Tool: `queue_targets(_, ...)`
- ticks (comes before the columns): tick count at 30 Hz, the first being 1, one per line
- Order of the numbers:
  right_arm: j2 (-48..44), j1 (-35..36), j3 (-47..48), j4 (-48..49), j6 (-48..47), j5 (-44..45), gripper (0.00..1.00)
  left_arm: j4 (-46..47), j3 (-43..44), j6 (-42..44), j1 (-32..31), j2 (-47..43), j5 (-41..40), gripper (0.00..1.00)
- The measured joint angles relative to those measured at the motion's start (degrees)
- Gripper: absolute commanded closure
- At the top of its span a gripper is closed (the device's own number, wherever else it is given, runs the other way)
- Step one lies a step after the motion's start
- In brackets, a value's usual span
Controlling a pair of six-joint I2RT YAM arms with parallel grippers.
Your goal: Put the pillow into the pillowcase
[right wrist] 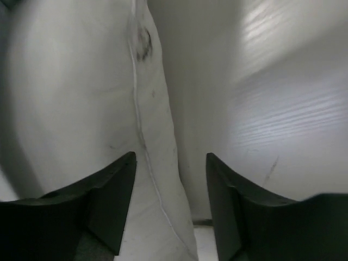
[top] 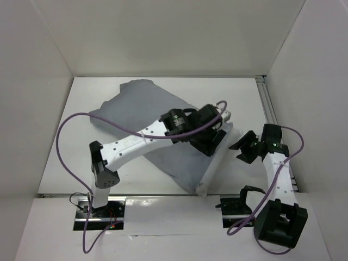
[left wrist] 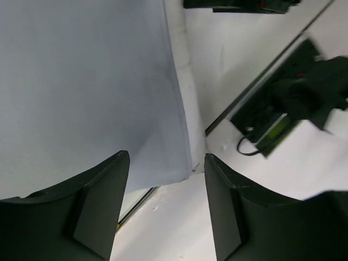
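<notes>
The pillow lay mostly inside the pillowcase. The bundle's long axis ran slantwise across the bench, from the far left down toward the right arm's base. Only one long white flank showed beyond the grey cloth, and the coming move seemed to turn on that bare flank.

The left pincer hung over the far end of the flank, its arm stretched across the top of the pillowcase. In its wrist view the left pincer stood released, fingers well apart with nothing between them. The pillowcase filled the area ahead and to its left. The cloth's hem ran straight away from the gap, with a thin white strip of pillow just right of the hem.

The right pincer sat just beside the same flank, on its outer side and nearer its middle, so it was the closer of the two to the bare pillow. Seen from its wrist, the right pincer was also spread and not clenched on anything. The pillow rose ahead and to its left, and the seam ran down into the gap between the fingers. Whether a finger touched the fabric could not be told.

By my reading, the hem had yet to be drawn over that last flank.
</notes>
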Motion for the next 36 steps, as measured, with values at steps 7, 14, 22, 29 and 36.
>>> queue_targets(7, -2.1, 8.0, -14.8, 14.8, 5.2, -11.3, 0.78, -3.1, -2.6, -2.8, -2.3, 2.6, -11.1, 0.31)
queue_targets(14, 9.7, 30.1, -7.1, 29.9, 12.0, -7.3, 0.77, -5.3, -3.0, -3.4, -1.4, 2.0, -17.7, 0.18)
queue_targets(22, 12.0, 25.9, 0.4, 35.3, 11.8, -5.5, 0.45, -11.8, -2.4, -8.9, -1.4, 2.0, -26.4, 0.19)
queue_targets(29, 7.1, 20.0, -7.8, 34.3, 11.1, -8.4, 0.45, -15.4, -2.8, -13.6, -0.7, 3.7, -34.3, 0.23)
queue_targets(36, 5.4, 20.0, -10.3, 33.4, 11.1, -9.9, 0.45, -14.9, -6.2, -14.9, 3.6, 7.4, -37.2, 0.34)
